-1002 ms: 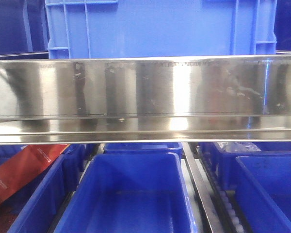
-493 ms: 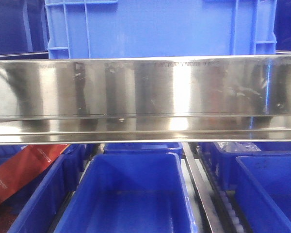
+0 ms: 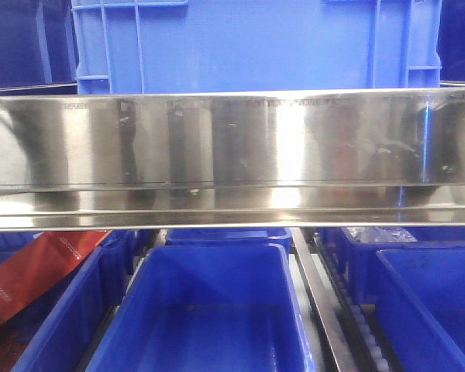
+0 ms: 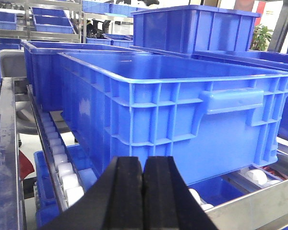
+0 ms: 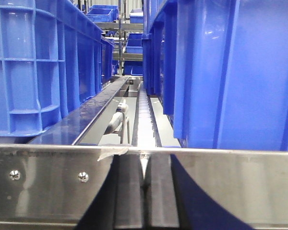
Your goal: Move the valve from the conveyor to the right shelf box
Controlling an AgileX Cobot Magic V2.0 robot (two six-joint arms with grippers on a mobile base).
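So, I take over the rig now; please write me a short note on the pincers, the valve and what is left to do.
Left pincer: shut, holding nothing, in front of a blue box on the shelf rollers.
Right pincer: shut, empty, behind a steel rail between two blue boxes.
Valve and conveyor: in no view.
Done: nothing that can be seen.
Left: find the valve, grasp it, place it in the right shelf box.

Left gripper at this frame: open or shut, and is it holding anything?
Shut and empty: in the left wrist view the left gripper's two black pads meet with only a thin seam, nothing between them, in front of a blue crate.
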